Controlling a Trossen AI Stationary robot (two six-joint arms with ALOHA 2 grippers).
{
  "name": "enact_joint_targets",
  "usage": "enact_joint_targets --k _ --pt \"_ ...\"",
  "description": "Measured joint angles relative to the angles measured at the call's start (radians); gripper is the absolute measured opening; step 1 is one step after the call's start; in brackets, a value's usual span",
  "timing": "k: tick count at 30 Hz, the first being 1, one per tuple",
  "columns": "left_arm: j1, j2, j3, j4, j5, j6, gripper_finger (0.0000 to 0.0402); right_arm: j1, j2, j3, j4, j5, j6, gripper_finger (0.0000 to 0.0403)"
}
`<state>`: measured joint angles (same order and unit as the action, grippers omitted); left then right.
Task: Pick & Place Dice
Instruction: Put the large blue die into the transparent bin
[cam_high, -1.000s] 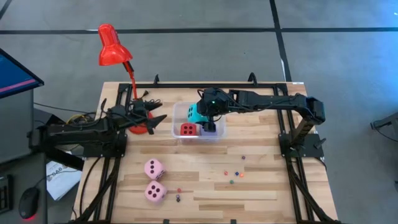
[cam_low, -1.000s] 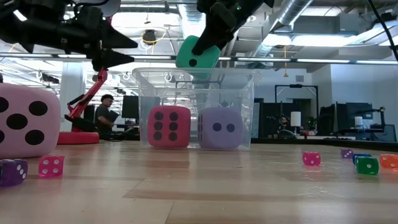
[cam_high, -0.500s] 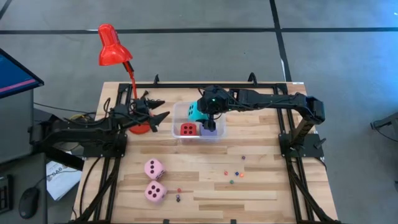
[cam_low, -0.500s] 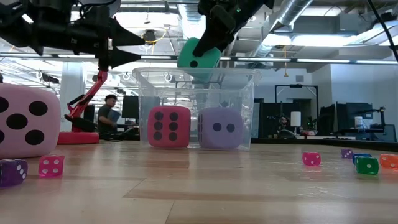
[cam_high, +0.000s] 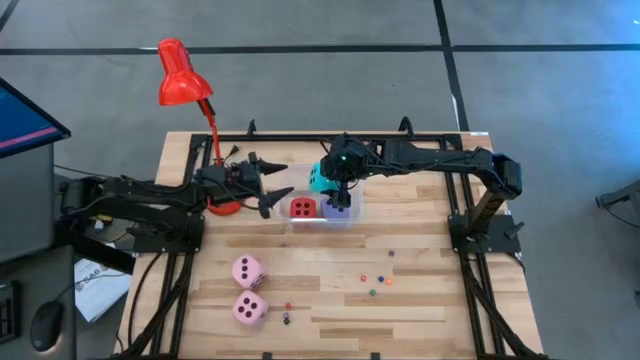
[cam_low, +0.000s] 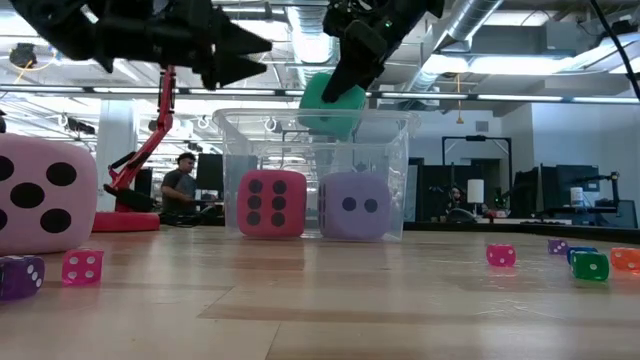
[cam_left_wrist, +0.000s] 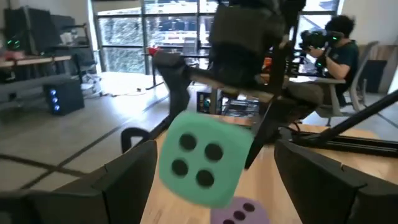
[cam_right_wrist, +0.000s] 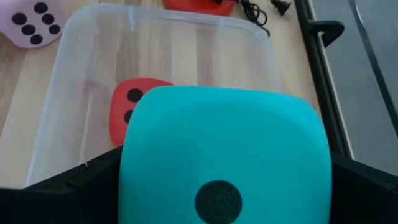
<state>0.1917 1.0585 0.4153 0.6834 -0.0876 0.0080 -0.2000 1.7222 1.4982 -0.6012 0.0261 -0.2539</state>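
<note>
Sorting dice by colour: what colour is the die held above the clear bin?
Cyan with dark pips; the die shows best in the right wrist view.

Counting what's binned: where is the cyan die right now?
In the high view the cyan die is mid-table, held in the right gripper over the clear bin, above the red die and lavender die.

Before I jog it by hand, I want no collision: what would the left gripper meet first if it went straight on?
Probably the cyan foam die held by the right gripper above the clear plastic bin. It sits dead ahead of the open left gripper, though depth is unclear.
</note>
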Motion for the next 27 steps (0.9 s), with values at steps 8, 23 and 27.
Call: enact_joint_targets --k 8,23,27 --pt "-0.008 0.171 0.092 0.018 0.0 0.098 0.0314 -0.001 0.0 0.0 -0.009 0.0 -0.009 0.04" --pt "-0.008 0.3 0.19 0.036 0.042 0.115 0.0293 -0.005 0.123 0.0 -0.044 -0.004 -0.042 0.04" --pt "-0.008 0.3 0.19 0.032 0.042 0.089 0.0277 -0.005 0.106 0.002 -0.053 -0.004 -0.045 0.04"
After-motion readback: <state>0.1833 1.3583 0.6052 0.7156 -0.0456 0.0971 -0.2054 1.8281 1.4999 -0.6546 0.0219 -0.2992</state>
